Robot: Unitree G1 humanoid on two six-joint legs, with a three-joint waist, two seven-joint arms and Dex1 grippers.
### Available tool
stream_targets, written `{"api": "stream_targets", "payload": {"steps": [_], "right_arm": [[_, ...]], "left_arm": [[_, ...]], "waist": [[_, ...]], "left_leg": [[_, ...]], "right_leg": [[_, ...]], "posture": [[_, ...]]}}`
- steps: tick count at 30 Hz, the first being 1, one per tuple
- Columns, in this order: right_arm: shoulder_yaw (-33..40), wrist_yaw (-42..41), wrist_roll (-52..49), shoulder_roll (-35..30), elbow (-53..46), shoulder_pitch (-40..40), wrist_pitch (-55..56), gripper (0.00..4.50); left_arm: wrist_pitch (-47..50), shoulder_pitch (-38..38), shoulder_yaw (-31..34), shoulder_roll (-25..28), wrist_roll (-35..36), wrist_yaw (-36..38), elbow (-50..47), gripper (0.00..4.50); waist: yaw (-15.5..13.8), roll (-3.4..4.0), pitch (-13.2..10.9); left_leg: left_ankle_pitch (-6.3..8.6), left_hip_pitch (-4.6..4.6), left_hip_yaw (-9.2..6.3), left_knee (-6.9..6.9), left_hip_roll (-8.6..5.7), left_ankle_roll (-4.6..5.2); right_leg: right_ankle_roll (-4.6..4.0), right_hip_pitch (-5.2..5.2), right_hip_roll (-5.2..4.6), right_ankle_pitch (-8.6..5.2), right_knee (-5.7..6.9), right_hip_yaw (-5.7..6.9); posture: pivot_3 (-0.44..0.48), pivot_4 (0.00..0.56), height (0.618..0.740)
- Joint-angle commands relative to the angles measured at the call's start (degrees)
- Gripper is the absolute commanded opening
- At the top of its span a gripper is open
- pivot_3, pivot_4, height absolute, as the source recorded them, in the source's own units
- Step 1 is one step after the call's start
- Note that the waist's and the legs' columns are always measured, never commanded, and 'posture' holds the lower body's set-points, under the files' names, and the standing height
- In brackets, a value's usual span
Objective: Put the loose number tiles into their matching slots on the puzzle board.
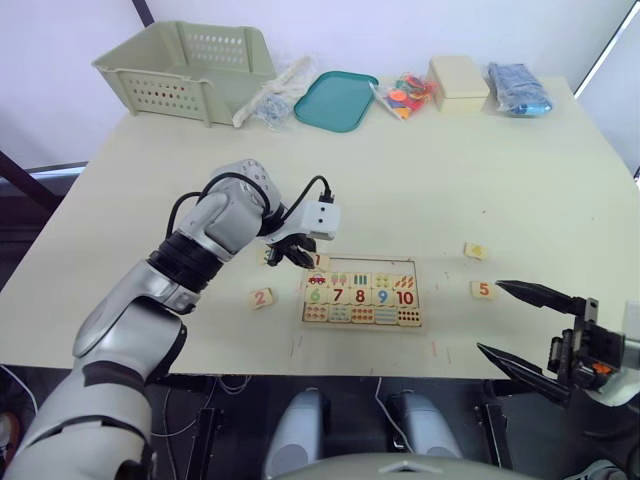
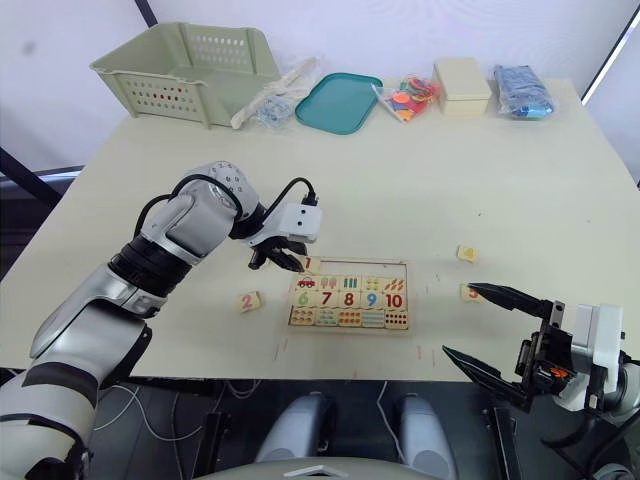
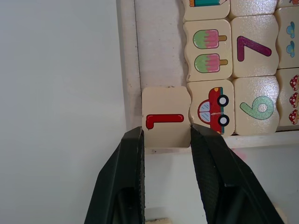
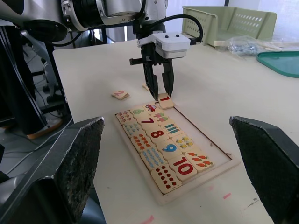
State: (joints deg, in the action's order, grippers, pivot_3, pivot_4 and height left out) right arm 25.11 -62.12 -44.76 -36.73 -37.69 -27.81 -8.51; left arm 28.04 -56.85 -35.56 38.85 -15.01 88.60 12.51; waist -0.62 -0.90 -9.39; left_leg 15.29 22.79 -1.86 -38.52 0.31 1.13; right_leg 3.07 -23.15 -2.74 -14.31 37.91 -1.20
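The small pale-wood square tile printed with a red 1 [image 3: 166, 117] sits pinched between the left gripper's [image 3: 167, 140] 2 black fingers, at the top-left corner of the flat pale-wood puzzle board with its raised rim [image 1: 361, 320]. In the left wrist view the tile lies partly over the rim, its inner edge touching the car picture tile [image 3: 211, 107], so it looks tilted and not yet seated in the empty top-row slot [image 3: 159, 51].

To finish this step well, the tile should be nudged fully inside the rim, squared to the car tile's edge, lowered flat, and only then let go; releasing early risks it staying propped on the rim.

Outward on the cream table [image 1: 500, 170], the orange 2 tile [image 1: 261, 297] lies at 9 o'clock from the board, the orange 5 tile [image 1: 483, 289] at 3 o'clock, and another loose tile [image 1: 476, 250] at 2 o'clock, its digit too small to read. The right gripper [image 1: 525, 325] hangs spread wide and empty at 4 o'clock. A teal plastic tray [image 1: 336, 100] sits at 12 o'clock, well apart.
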Motion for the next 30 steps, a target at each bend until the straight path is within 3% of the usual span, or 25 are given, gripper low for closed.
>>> {"api": "stream_targets", "payload": {"steps": [1, 30], "right_arm": [[1.00, 0.06, -0.89, -0.22, -2.22, -0.48, 0.58, 4.50], [1.11, 0.23, -0.95, -0.30, -2.44, -1.06, 0.60, 4.50]], "left_arm": [[-0.96, 0.00, -0.11, -0.05, -0.40, 0.67, -1.01, 0.93], [-1.16, 0.46, -0.01, 0.06, -0.77, 0.83, -1.44, 0.93]], "waist": [[-0.01, 0.00, 0.00], [0.00, 0.01, 0.01]], "left_leg": [[0.00, 0.00, 0.00, 0.00, 0.00, 0.00], [0.00, -0.01, 0.00, 0.00, 0.00, 0.00]], "right_leg": [[0.00, 0.00, 0.00, 0.00, 0.00, 0.00], [0.00, 0.00, 0.00, 0.00, 0.01, 0.00]], "posture": [[0.000, 0.150, 0.740], [0.000, 0.150, 0.740]]}}
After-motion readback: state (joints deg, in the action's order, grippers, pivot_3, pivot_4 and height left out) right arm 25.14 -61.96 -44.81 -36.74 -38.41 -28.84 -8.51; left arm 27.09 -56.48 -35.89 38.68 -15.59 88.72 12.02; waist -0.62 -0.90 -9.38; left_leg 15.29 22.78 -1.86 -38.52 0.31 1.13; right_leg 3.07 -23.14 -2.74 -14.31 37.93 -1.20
